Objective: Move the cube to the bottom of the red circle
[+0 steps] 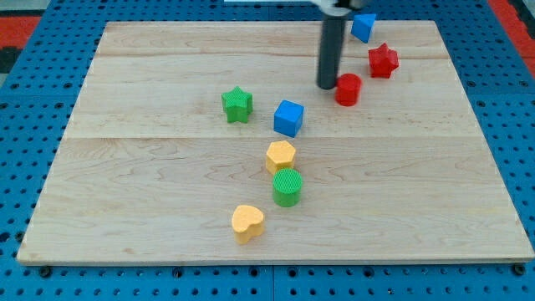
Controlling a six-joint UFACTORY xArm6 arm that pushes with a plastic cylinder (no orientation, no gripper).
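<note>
A blue cube [288,117] sits near the board's middle. A red circle block [349,89] stands up and to the right of it. My tip [327,86] rests on the board just left of the red circle, close to touching it, and up-right of the blue cube. The rod rises out of the view's top.
A red star [383,60] lies right of the red circle. A second blue block [363,27] is at the top. A green star [237,104] lies left of the cube. Below it are a yellow hexagon [281,155], a green cylinder [287,186] and a yellow heart [247,222].
</note>
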